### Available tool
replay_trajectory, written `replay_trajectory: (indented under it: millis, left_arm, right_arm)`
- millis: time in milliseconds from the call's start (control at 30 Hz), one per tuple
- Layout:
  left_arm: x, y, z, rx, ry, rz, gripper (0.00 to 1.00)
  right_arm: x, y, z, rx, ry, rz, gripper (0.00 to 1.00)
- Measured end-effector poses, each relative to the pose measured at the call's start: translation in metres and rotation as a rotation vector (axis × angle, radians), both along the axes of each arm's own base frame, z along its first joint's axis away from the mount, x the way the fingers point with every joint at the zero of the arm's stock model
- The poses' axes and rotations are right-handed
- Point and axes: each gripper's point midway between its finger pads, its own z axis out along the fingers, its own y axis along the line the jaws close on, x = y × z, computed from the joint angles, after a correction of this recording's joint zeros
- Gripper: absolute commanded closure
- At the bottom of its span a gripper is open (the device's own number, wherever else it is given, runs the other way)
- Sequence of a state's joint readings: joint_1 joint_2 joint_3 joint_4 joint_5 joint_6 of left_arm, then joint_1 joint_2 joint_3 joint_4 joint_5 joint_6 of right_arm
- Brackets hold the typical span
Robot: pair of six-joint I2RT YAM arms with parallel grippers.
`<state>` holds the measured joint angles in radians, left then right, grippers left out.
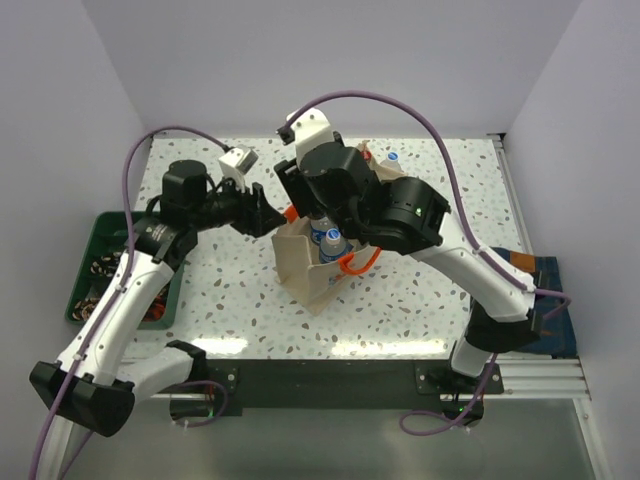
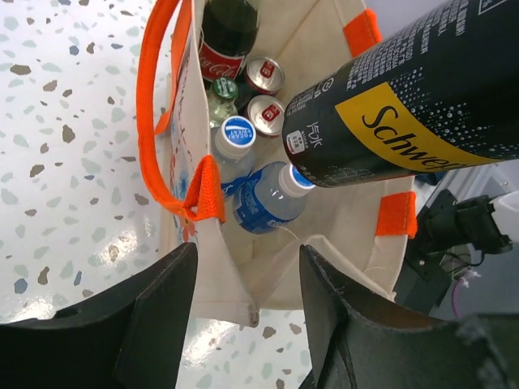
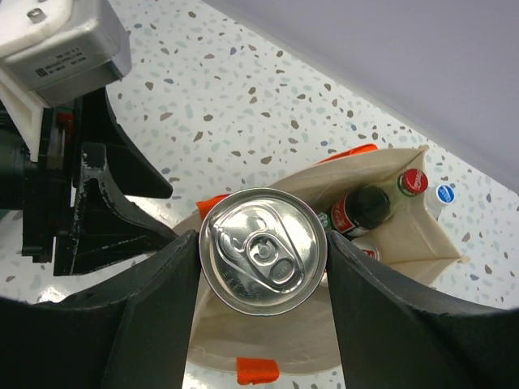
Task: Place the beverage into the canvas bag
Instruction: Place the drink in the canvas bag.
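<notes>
The beverage is a black and yellow can (image 2: 405,105) with a silver pull-tab top (image 3: 263,250). My right gripper (image 3: 263,267) is shut on it, one finger on each side, and holds it tilted over the open mouth of the canvas bag (image 1: 300,270). The beige bag (image 2: 324,49) has orange handles (image 2: 154,105). Inside it are a cola bottle (image 2: 227,32), water bottles (image 2: 263,198) and red cans (image 2: 263,74). My left gripper (image 2: 247,300) is open at the bag's near corner. The rim runs between its jaws, and they do not pinch it.
A green tray (image 1: 95,270) with small items lies at the table's left edge. A dark blue object (image 1: 545,290) sits off the right edge. A blue-capped bottle (image 1: 392,157) stands behind the bag. Both arms crowd over the bag at the table's middle.
</notes>
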<state>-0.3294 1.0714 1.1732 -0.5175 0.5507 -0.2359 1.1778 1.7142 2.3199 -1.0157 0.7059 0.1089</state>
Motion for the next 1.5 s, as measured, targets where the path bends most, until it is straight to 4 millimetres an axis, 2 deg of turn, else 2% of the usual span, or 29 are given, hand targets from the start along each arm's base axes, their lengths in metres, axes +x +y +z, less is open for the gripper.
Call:
replay_trajectory:
  millis: [300, 500, 600, 667, 733, 833, 1100, 1233, 1500]
  left_arm:
    - [-0.006, -0.001, -0.032, 0.123, 0.067, 0.024, 0.51]
    - [0.000, -0.001, -0.045, 0.179, 0.084, 0.061, 0.53]
    - [0.002, -0.003, -0.051, 0.202, 0.092, 0.072, 0.58]
    - [0.003, -0.004, -0.054, 0.215, 0.095, 0.077, 0.66]
    - [0.004, -0.003, -0.056, 0.225, 0.095, 0.087, 0.76]
    - [0.005, -0.002, -0.055, 0.230, 0.091, 0.096, 0.85]
    - [0.005, 0.001, -0.053, 0.240, 0.092, 0.108, 1.00]
    - [0.004, 0.001, -0.053, 0.240, 0.092, 0.109, 1.00]
    - [0.002, 0.002, -0.052, 0.241, 0.093, 0.108, 1.00]
  right_arm:
    - [-0.001, 0.001, -0.028, -0.044, 0.051, -0.017, 1.00]
    - [-0.006, -0.005, -0.036, -0.036, 0.077, -0.018, 1.00]
    - [-0.010, -0.009, -0.038, -0.023, 0.089, -0.017, 1.00]
    - [-0.012, -0.011, -0.040, -0.017, 0.098, -0.016, 1.00]
    - [-0.014, -0.011, -0.042, -0.011, 0.108, -0.012, 1.00]
    - [-0.016, -0.010, -0.046, -0.002, 0.122, -0.006, 1.00]
    - [-0.018, 0.000, -0.060, 0.009, 0.163, 0.022, 1.00]
    - [-0.016, 0.006, -0.069, 0.022, 0.180, 0.033, 1.00]
    - [-0.009, 0.015, -0.100, 0.014, 0.223, 0.037, 1.00]
